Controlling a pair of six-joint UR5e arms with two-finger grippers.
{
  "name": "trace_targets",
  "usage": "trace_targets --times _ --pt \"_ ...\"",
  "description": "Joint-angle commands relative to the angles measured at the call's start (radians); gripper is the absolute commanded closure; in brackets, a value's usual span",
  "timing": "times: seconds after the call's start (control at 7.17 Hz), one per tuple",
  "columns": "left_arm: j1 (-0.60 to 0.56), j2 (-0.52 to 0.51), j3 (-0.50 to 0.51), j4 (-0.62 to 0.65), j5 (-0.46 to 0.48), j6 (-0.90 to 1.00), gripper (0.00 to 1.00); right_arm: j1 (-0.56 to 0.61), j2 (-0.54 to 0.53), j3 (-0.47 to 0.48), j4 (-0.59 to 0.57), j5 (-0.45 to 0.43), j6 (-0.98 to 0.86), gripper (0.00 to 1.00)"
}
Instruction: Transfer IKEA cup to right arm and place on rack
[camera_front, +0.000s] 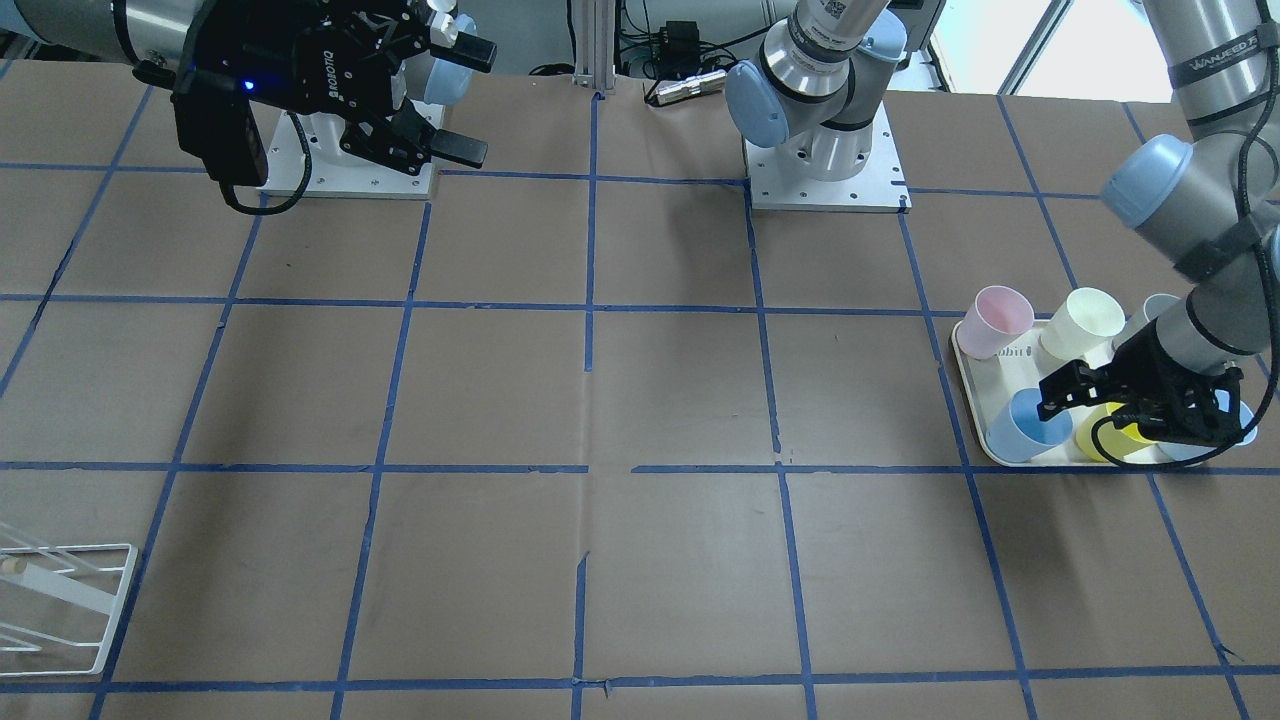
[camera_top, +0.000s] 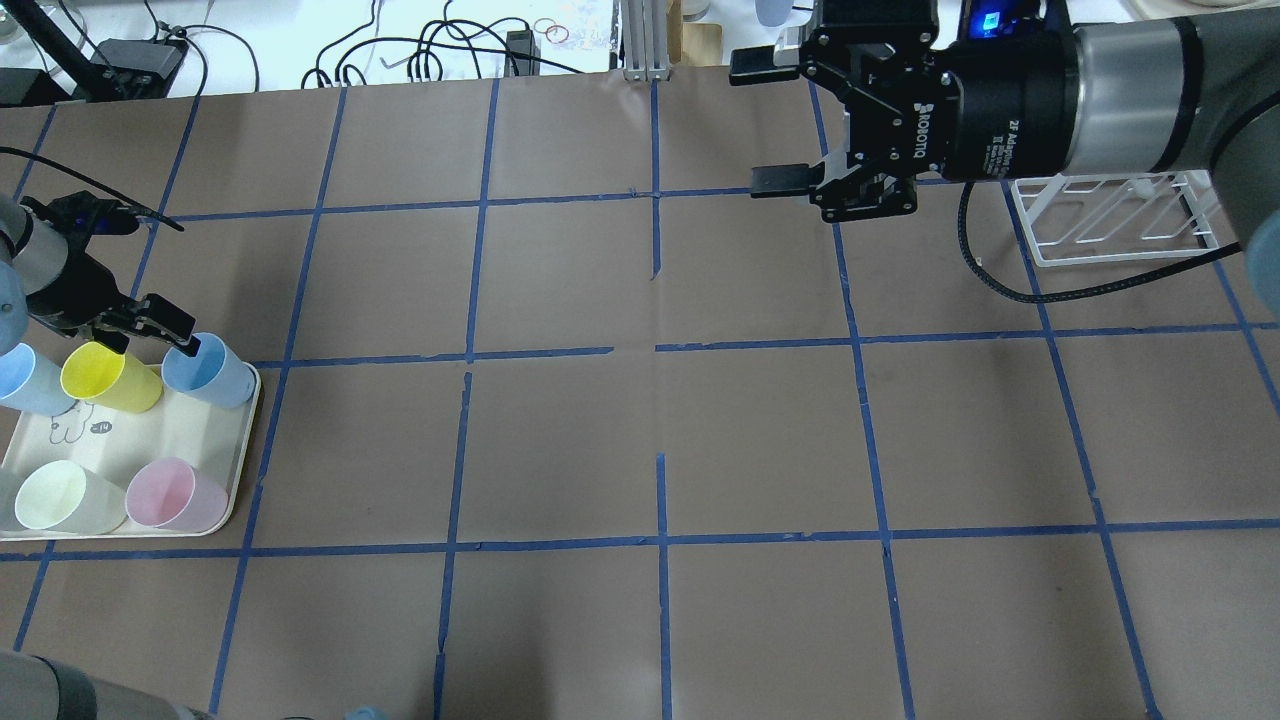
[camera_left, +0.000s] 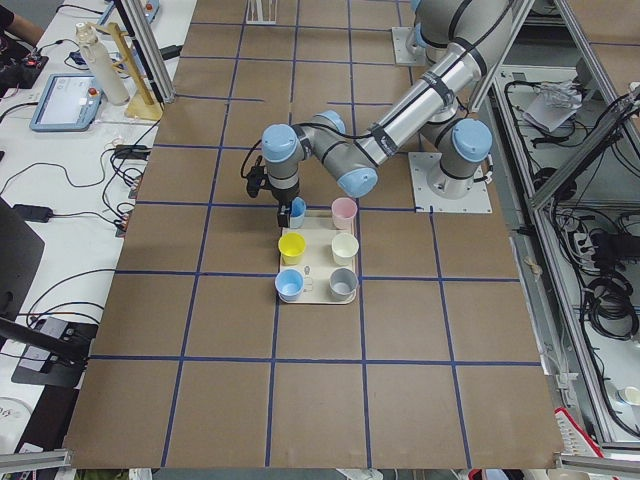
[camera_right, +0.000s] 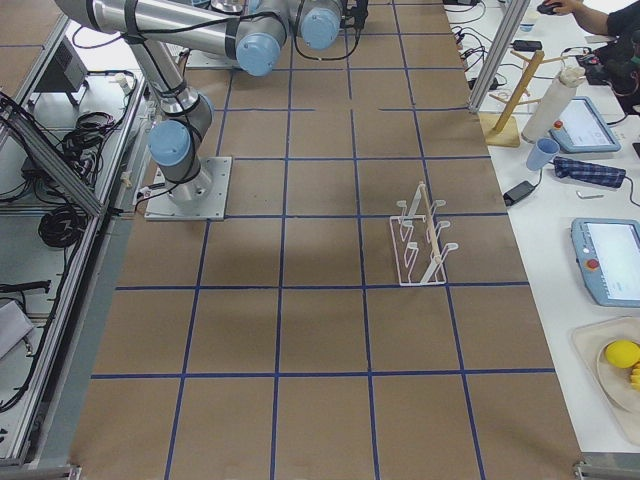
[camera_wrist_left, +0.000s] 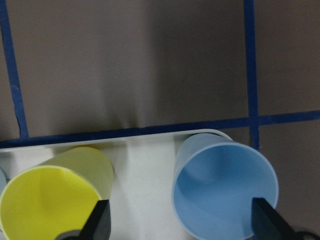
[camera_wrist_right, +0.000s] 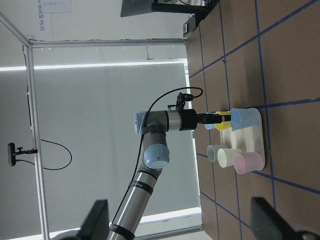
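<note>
The IKEA cup (camera_top: 212, 372), light blue with a blue inside, stands upright at the far right corner of the cream tray (camera_top: 238, 480). My left gripper (camera_top: 150, 343) is open just above it. In the left wrist view the cup (camera_wrist_left: 225, 192) lies between the two fingertips (camera_wrist_left: 99, 220), with the left one over the yellow cup's rim (camera_wrist_left: 50, 200). My right gripper (camera_top: 765, 122) is open and empty, held high over the far right of the table. The white wire rack (camera_top: 1110, 215) stands beyond it and also shows in the front view (camera_front: 60, 600).
The tray (camera_front: 965, 360) also holds a yellow cup (camera_top: 105, 375), a paler light-blue cup (camera_top: 25, 378), a pink cup (camera_top: 170, 495) and a pale yellow cup (camera_top: 60, 497). A grey cup (camera_left: 343, 283) shows in the exterior left view. Brown table with blue tape grid.
</note>
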Motion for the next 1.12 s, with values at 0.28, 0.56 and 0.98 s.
trace_targets --times 0.28,0.56,0.98 --pt "0.000 -0.025 -0.003 -0.001 0.004 0.007 0.15 0.000 -0.001 0.004 0.165 0.070 -0.003 0.00" --pt "-0.001 -0.036 -0.003 -0.003 0.013 0.004 0.26 0.001 -0.001 0.006 0.152 0.139 -0.038 0.00" --pt "-0.001 -0.039 -0.003 -0.003 0.015 0.007 0.90 0.006 0.005 0.014 0.171 0.137 -0.175 0.00"
